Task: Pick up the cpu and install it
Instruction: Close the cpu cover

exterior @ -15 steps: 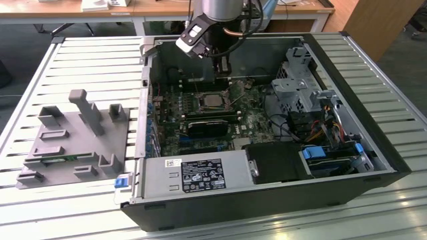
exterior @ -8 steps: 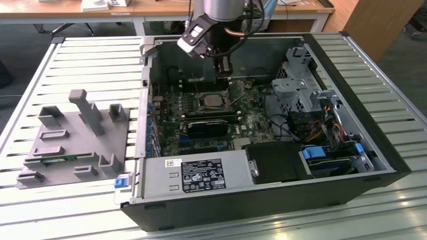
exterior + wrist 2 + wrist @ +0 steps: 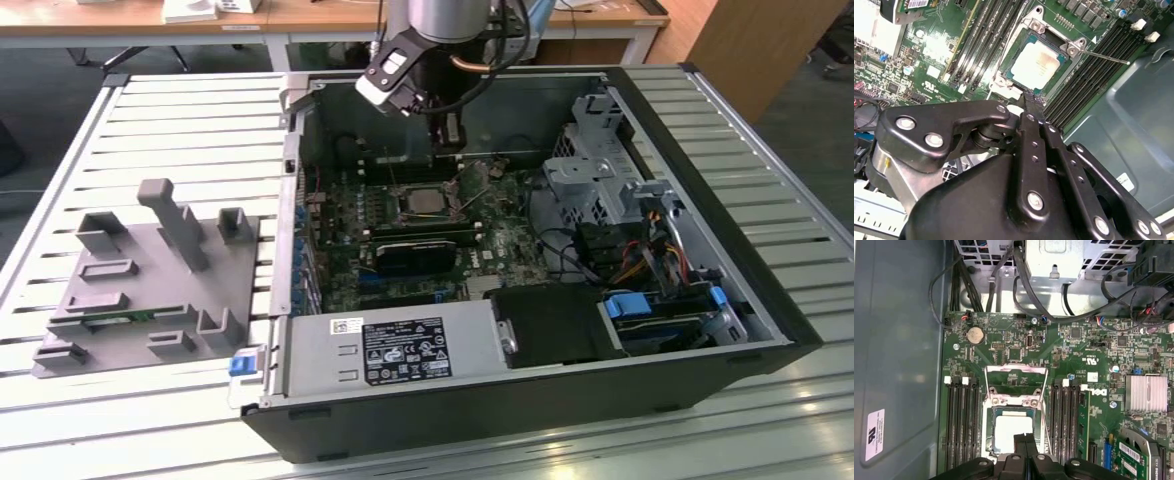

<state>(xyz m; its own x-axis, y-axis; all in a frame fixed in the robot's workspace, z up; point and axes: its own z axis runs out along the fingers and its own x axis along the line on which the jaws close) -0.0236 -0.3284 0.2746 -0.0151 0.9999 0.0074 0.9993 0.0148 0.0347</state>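
- The cpu (image 3: 1009, 427), a small flat square chip with a smooth silver metal lid and a pale rim, lies seated in the metal-framed socket (image 3: 987, 435) on the green, densely studded motherboard (image 3: 1004, 340).
- The socket's hinged steel plate (image 3: 1015, 377) is flipped open.
- The black, bolted gripper (image 3: 1024, 440) hangs over the cpu's edge, its slim fingers pressed together, gripping nothing.

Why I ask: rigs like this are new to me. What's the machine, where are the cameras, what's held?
A silver-grey robot arm reaches into an open black computer case on a slatted metal table. The exterior view is off the arm; both wrist views ride on it, looking past its black fingers. The cpu, a flat square chip with shiny silver top, lies in the motherboard socket. The fingers are shut, holding nothing, tips beside the chip's edge. A grey plastic fixture sits at the exterior view's left.
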